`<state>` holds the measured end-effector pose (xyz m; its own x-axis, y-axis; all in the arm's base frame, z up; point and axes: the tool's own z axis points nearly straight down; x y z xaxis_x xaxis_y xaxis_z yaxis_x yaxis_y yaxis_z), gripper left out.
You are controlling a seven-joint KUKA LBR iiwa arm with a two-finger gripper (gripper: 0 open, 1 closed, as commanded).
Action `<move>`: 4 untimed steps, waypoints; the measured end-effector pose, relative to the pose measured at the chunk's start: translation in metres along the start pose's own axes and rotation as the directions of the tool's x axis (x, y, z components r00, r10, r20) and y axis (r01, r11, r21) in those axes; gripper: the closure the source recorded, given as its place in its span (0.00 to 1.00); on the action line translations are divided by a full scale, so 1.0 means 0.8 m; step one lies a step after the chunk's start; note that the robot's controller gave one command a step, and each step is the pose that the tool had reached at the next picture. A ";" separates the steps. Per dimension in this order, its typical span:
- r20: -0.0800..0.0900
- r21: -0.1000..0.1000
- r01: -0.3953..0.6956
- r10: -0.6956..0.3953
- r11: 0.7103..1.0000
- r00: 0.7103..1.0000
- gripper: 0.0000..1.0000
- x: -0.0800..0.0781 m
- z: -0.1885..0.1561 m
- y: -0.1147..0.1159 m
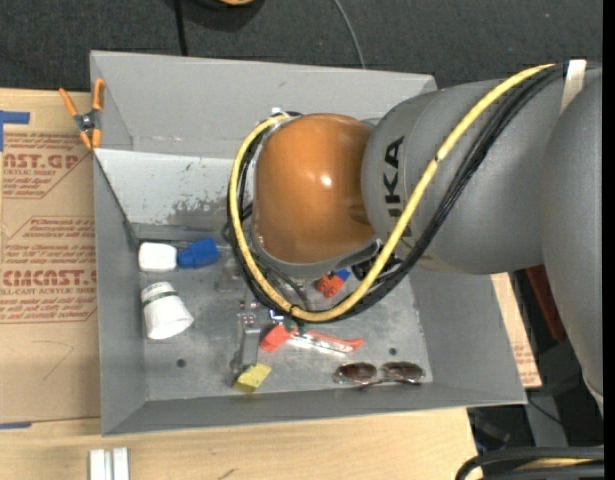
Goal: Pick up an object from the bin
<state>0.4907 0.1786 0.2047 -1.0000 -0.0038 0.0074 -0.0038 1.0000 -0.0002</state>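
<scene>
The jaws are hidden under the orange cover (312, 188) at the wrist of the arm (487, 168), so I cannot tell if they are apart or together, and I see nothing held between them. The cover hangs over the middle of the bin (187, 98), a little toward its right wall. No thing is clearly chosen yet.

The nearest things lie just past the cover's rim, on the side of the bin's lower edge: a red tool (309, 341) with a pale handle, and a small orange-red piece (330, 285) half under the wrist. The tool lies flat, its long axis about parallel to the lower edge, with the red head to the left. I judge that a grasp should close across this axis, after a short move toward the lower edge.

A yellow block (253, 376) and sunglasses (380, 372) lie close to that edge. A white jar (165, 311), a white cap (157, 257) and a blue piece (197, 255) are near the left wall, well apart from the cover.
</scene>
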 end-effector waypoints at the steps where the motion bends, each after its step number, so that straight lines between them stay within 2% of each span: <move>1: 0.007 -0.002 -0.003 0.003 1.000 1.000 0.00 -0.002 -0.006 -0.001; 2: 0.012 -0.004 0.022 -0.022 1.000 1.000 0.00 0.003 0.048 -0.029; 3: 0.003 0.000 0.025 -0.025 1.000 1.000 0.00 -0.004 0.082 -0.090; 4: 0.007 -0.001 0.006 -0.006 1.000 1.000 0.00 -0.004 0.079 -0.118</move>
<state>0.4935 0.0845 0.1413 -1.0000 -0.0095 0.0000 -0.0095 1.0000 0.0010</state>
